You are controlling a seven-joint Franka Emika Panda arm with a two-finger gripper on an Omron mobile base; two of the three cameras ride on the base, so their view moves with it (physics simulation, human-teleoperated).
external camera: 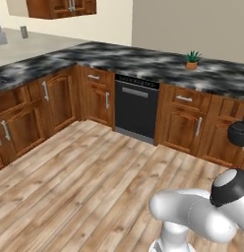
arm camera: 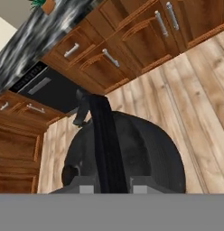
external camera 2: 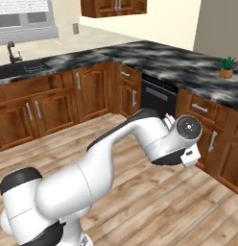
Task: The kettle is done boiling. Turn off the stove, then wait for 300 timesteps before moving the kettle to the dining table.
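Observation:
The kettle [arm camera: 127, 153], squat, dark and rounded, hangs above the wood floor right under the hand camera. Its black handle strap [arm camera: 102, 135] runs up the middle of that view. My gripper [arm camera: 113, 188] is shut on the strap, with a fingertip [arm camera: 86, 189] pressed to each side of it. In the left base view the kettle [external camera: 239, 134] shows at the right edge, in the air in front of the brown cabinets. The arm's wrist [external camera 2: 188, 129] reaches towards those cabinets. The stove and the dining table are out of view.
An L-shaped counter [external camera: 129, 58] with a dark marbled top and brown cabinets runs across the back. It holds a black dishwasher front [external camera: 136, 110] and a small potted plant [external camera: 192, 60]. A sink with a faucet [external camera 2: 14, 52] sits at the left. The wood floor [external camera: 79, 172] lies open.

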